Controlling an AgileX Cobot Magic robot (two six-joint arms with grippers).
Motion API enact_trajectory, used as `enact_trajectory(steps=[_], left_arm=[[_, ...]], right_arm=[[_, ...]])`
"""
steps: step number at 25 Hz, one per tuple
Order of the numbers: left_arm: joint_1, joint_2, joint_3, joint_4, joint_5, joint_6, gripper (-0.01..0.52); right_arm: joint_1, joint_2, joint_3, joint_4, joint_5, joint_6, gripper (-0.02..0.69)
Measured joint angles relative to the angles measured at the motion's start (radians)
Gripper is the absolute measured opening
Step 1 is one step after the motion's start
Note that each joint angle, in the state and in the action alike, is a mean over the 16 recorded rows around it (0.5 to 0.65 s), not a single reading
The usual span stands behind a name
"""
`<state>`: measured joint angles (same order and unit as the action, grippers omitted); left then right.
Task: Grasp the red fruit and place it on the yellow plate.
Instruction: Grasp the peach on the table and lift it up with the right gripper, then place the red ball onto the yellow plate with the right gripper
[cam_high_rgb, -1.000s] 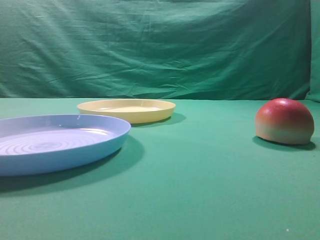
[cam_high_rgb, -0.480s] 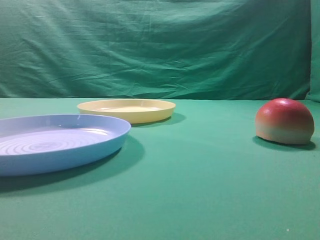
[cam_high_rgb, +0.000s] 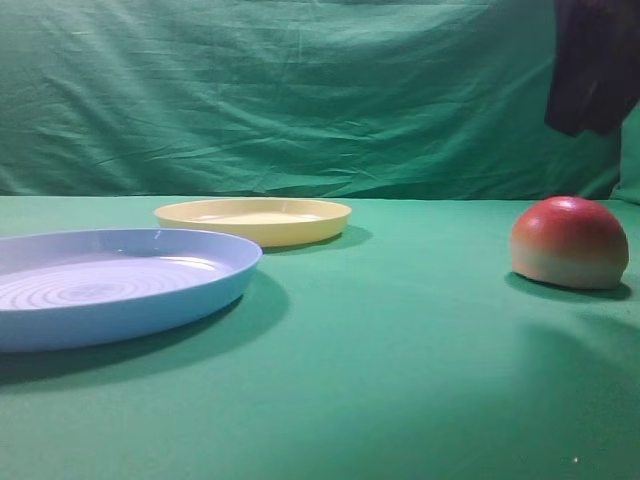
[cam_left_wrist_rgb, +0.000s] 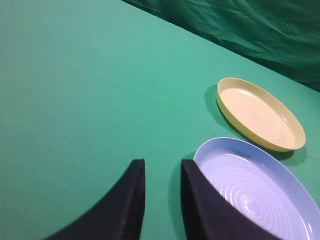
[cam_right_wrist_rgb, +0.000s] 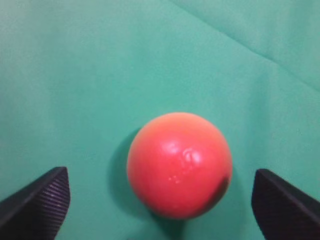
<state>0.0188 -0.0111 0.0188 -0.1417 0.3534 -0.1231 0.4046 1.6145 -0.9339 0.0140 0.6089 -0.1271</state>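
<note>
1. You are at the approach step of the grasp. The red fruit (cam_high_rgb: 569, 243) sits flat side down on the green cloth (cam_high_rgb: 400, 340) at the right of the scene, untouched, and nothing is on the yellow plate (cam_high_rgb: 253, 220).

2. Your right gripper (cam_right_wrist_rgb: 160, 200) hangs above the fruit with its jaws spread wide. In the right wrist view one fingertip (cam_right_wrist_rgb: 37, 202) shows at the lower left corner and the other at the lower right, with the fruit (cam_right_wrist_rgb: 179, 164) between them and clear cloth on either side. It grips nothing.

3. In the exterior high view, the dark shape at the top right (cam_high_rgb: 592, 65) is that arm, well above the fruit and slightly to its right.

4. Your left gripper (cam_left_wrist_rgb: 161, 200) is idle over the left side of the cloth. Its two dark fingers stand only a narrow gap apart with nothing between them, just beside the near rim of the light-blue plate (cam_left_wrist_rgb: 260, 190).

5. The next move, as I judge it, is a straight descent of the right gripper. Keep the fruit centred between the fingers, go low enough to catch the dome at its widest part, then close. A pinch too high on the rounded top may let it slip out.

6. After that you carry it left and far: the yellow plate lies beyond the blue one, well apart from the fruit.
</note>
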Motion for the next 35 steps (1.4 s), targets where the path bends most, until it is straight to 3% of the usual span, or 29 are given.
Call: enact_trajectory(steps=[3,6,18,23,31,35], left_arm=[[0.0,0.0,0.0,0.0,0.0,0.0,0.157],[0.0,0.0,0.0,0.0,0.0,0.0,0.157],[0.0,0.0,0.0,0.0,0.0,0.0,0.157],[0.0,0.0,0.0,0.0,0.0,0.0,0.157],[0.0,0.0,0.0,0.0,0.0,0.0,0.157],[0.0,0.0,0.0,0.0,0.0,0.0,0.157]], right_arm=[[0.0,0.054,-0.003,-0.005,-0.034,0.002,0.625],[0.0,0.099,-0.005,-0.007,-0.068,0.004,0.595],[0.003,0.176,-0.137,0.012,-0.097,0.007,0.291],[0.025,0.195,-0.302,0.032,-0.076,0.001,0.213],[0.108,0.317,-0.625,0.063,-0.068,-0.038,0.207],[0.151,0.415,-0.752,0.069,-0.071,-0.061,0.28]])
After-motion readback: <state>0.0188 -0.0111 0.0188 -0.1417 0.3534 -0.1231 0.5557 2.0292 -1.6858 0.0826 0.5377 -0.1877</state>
